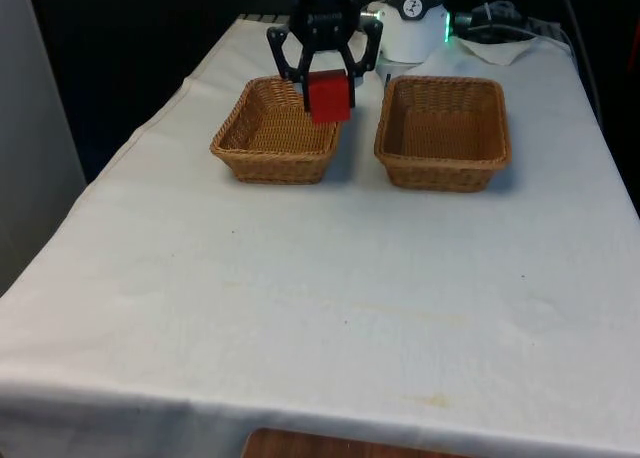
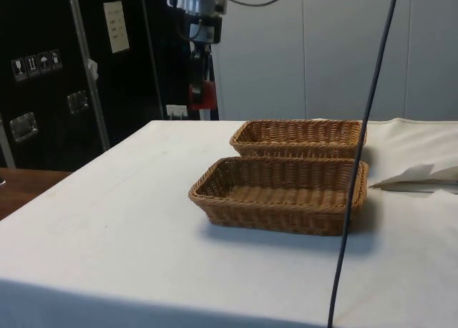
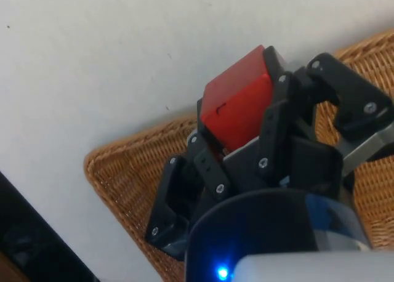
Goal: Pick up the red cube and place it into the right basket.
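Observation:
The red cube (image 1: 328,96) hangs in the air, held between the fingers of my black gripper (image 1: 326,78), which is shut on it. In the front view it hovers over the right part of the basket on the front view's left (image 1: 262,146). The other wicker basket (image 1: 444,166) stands apart on the front view's right, with nothing in it. The side view places the gripper (image 2: 201,90) and the cube (image 2: 202,95) well above the table, at the far basket's (image 2: 286,146) end. From the wrist, the cube (image 3: 237,103) sits clamped above a basket corner (image 3: 123,171).
Both baskets stand side by side at the far half of the white cloth (image 1: 320,308). A crumpled white cloth (image 1: 500,46) lies behind the basket on the front view's right. A dark cable (image 2: 358,156) hangs across the side view.

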